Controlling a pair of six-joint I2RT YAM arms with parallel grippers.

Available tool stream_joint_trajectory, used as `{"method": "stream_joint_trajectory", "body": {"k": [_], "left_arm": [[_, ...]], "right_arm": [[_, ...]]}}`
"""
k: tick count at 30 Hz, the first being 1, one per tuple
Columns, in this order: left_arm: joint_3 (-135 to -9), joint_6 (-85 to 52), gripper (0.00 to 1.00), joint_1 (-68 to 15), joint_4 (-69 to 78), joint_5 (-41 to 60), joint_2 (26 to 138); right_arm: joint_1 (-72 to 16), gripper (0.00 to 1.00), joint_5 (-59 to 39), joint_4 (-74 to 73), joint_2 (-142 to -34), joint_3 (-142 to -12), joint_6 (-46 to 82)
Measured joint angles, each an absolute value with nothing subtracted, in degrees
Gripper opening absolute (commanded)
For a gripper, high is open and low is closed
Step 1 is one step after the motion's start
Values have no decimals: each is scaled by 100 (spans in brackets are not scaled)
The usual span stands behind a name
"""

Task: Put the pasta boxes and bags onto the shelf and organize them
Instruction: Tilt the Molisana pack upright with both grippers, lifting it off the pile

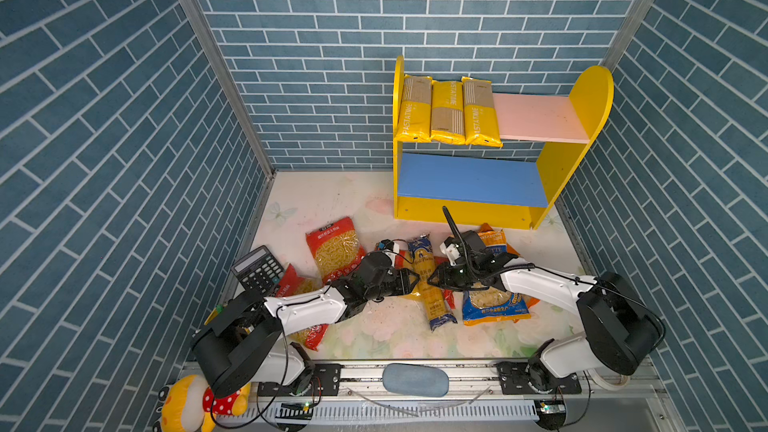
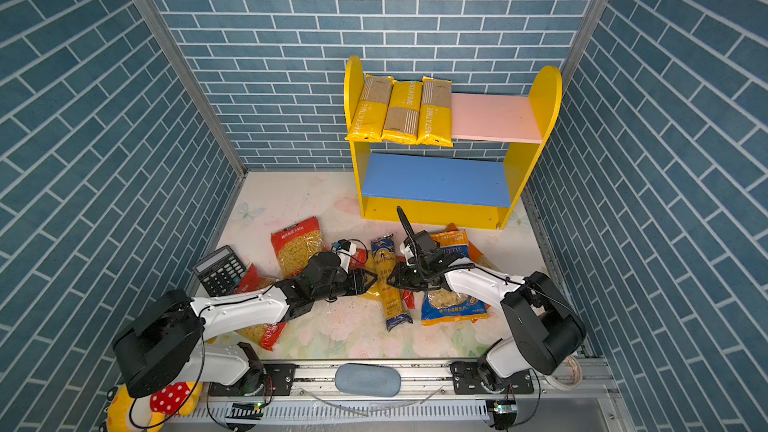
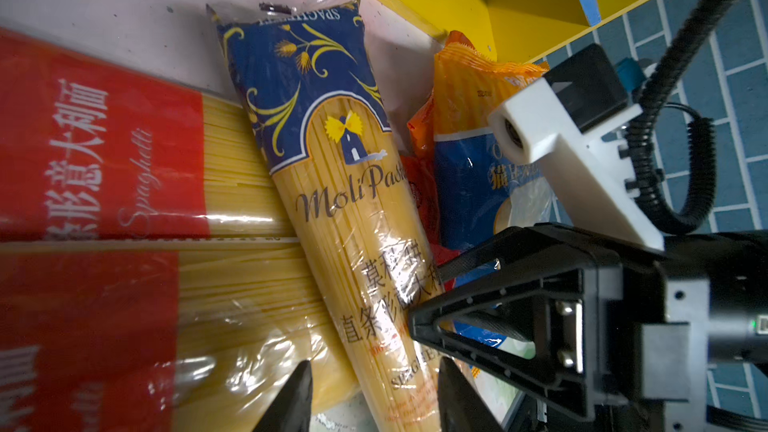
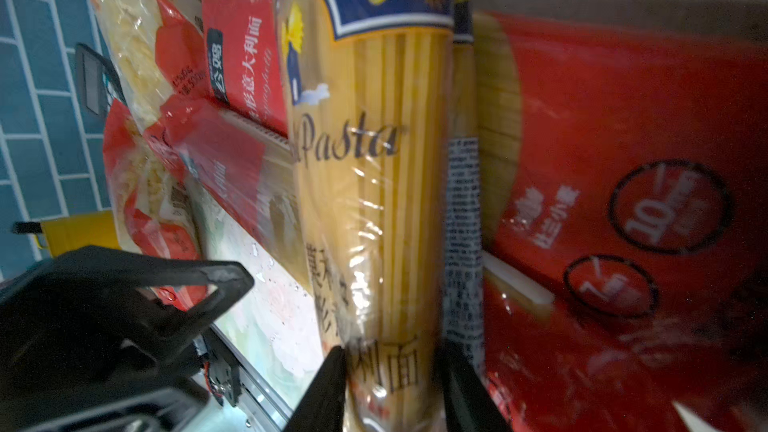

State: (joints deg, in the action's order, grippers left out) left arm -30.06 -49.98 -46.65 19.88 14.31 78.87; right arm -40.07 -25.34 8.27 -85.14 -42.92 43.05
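Blue spaghetti bag [image 1: 434,301] pickup: left hand [image 3: 374,392] open astride it, right hand [image 4: 390,380] closing astride it too; next we need a firm clamp, then lift to shelf [image 1: 469,178].

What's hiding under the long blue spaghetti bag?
Two red spaghetti bags poke out from under the blue spaghetti bag on one side, and another red pack on the other. What lies beneath its middle is covered.
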Motion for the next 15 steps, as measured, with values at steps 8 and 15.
{"method": "stream_joint_trajectory", "body": {"k": [8, 15], "left_arm": [[-2982, -5074, 58, -4344, 2121, 1605, 7634], [-2936, -5271, 70, -3671, 2370, 1959, 7325]], "right_arm": [[-4001, 5, -2864, 113, -8458, -4110, 4320], [-4001, 0, -2827, 196, -7961, -4018, 4324]]}}
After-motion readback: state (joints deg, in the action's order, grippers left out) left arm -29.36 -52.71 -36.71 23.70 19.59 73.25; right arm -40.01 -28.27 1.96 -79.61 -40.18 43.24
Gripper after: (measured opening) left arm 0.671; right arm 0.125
